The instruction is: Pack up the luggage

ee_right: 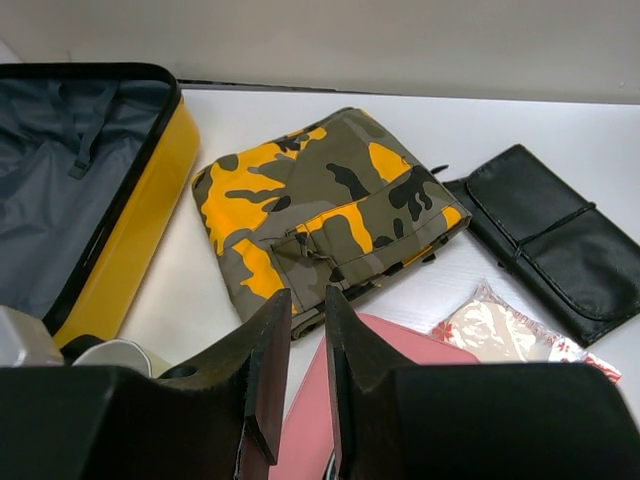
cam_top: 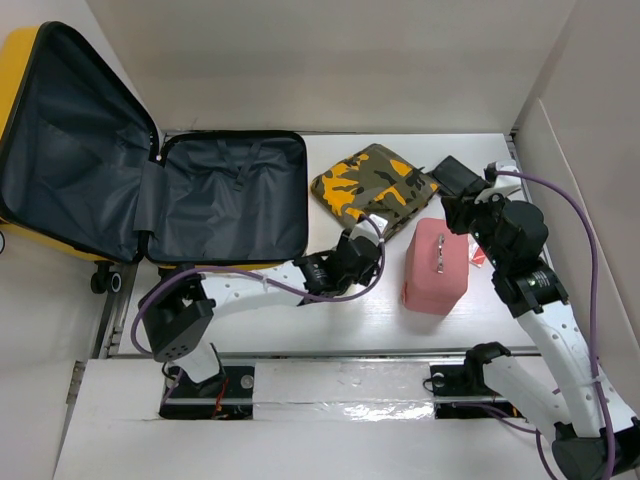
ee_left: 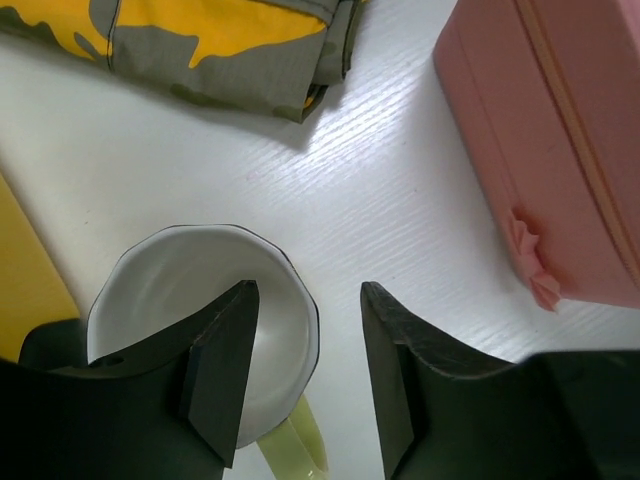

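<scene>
The yellow luggage [cam_top: 235,195] lies open at the left, with dark lining and its lid [cam_top: 70,140] leaning back; its yellow shell shows in the right wrist view [ee_right: 130,190]. My left gripper [ee_left: 305,330] is open. It straddles the rim of a white cup [ee_left: 190,300] with a pale yellow-green handle: one finger is inside the cup, the other outside. In the top view it [cam_top: 366,252] sits between the luggage and the pink case [cam_top: 437,265]. My right gripper [ee_right: 308,300] is shut and empty, above the pink case's far end [ee_right: 400,350].
A camouflage pouch [cam_top: 372,188] lies behind the left gripper. A black pouch [ee_right: 550,235] and a clear packet with a red print [ee_right: 500,330] lie at the back right. White walls stand at the back and right.
</scene>
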{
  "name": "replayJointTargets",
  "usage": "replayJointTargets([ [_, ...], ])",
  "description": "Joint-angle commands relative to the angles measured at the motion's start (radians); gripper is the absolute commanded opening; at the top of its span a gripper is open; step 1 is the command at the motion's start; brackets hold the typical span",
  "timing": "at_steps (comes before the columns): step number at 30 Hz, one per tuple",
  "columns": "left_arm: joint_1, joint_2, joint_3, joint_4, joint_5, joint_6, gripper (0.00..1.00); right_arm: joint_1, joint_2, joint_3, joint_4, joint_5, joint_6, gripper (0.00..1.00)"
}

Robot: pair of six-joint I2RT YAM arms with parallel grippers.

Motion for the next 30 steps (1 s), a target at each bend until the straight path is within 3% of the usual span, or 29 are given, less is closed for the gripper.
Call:
replayJointTargets([
  [1, -0.001, 0.032, 0.038, -0.025, -0.05, -0.001, 0.42, 0.001, -0.009, -0.007, 0.038, -0.017, -0.012, 0.26],
  [5, -0.001, 0.067, 0.041, -0.029, -0.056, -0.005, 0.31, 0.001, -0.006, -0.008, 0.038, -0.017, -0.012, 0.26],
  [9, -0.001, 0.083, 0.051, -0.032, -0.098, -0.014, 0.0, 0.001, -0.014, -0.012, 0.044, -0.007, -0.011, 0.27],
  [12, -0.001, 0.023, 0.048, -0.003, -0.083, -0.011, 0.0, 0.001, -0.014, -0.011, 0.043, -0.013, -0.011, 0.27],
  [19, 0.146, -0.18, 0.145, 0.037, 0.124, 0.002, 0.0, 0.001, -0.023, -0.02, 0.05, -0.017, -0.006, 0.27],
  [25, 0.259, -0.229, 0.352, -0.15, 0.135, -0.004, 0.0, 0.001, -0.064, -0.046, 0.061, -0.01, -0.001, 0.27],
  [30, 0.414, -0.226, 0.478, -0.385, 0.224, -0.005, 0.0, 0.001, -0.101, -0.063, 0.073, -0.02, -0.001, 0.28],
])
